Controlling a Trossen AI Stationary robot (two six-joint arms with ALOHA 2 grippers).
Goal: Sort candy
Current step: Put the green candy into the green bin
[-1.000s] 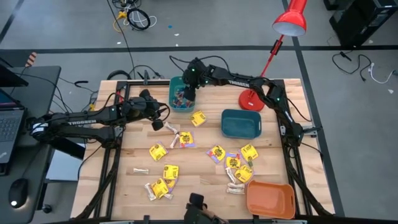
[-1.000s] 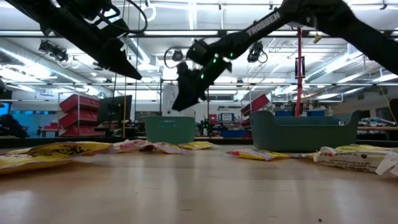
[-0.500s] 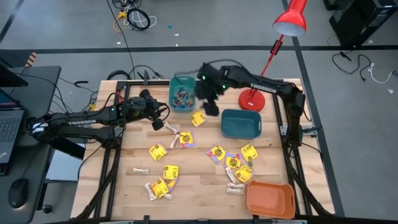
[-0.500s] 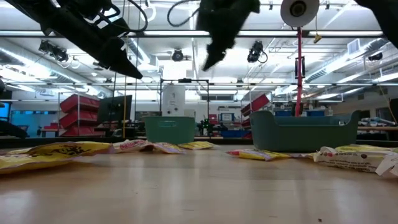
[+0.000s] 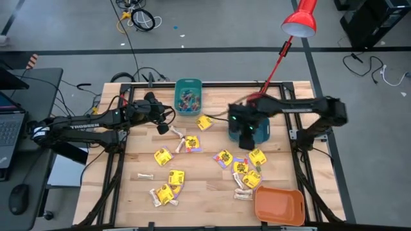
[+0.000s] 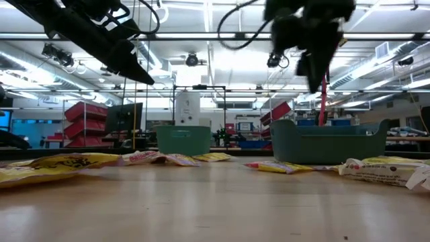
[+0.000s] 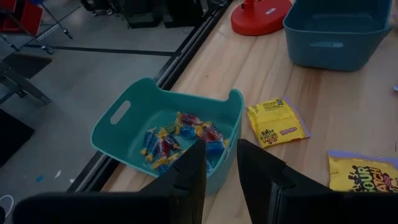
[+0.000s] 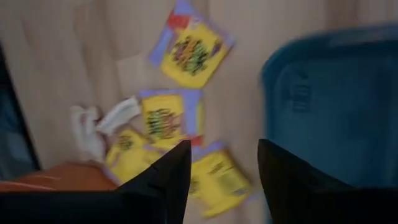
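Note:
Yellow candy packets (image 5: 204, 122) and pale stick pieces (image 5: 146, 175) lie flat and scattered over the wooden table. Small blue and red pieces (image 7: 180, 137) fill the light teal bin (image 5: 187, 96) at the far edge. My right gripper (image 5: 247, 141) hangs open, pointing down, high above the near rim of the dark teal bin (image 5: 249, 127). Its wrist view shows nothing between the fingers (image 8: 224, 146), with yellow packets (image 8: 163, 118) below. My left gripper (image 5: 162, 126) waits open and empty, above the table just short of the light teal bin (image 7: 124, 134).
An orange bin (image 5: 279, 204) stands at the near right corner. A red lamp's base (image 5: 259, 101) sits behind the dark teal bin, and its head (image 5: 300, 22) is over the far right. More yellow packets (image 5: 247, 173) cluster between the dark teal and orange bins.
My right gripper has swung from above the light teal bin toward the table's right and near edges, ending over the dark teal bin's near rim. It has tipped from a slant to point nearly straight down. The candy on the table has not moved.

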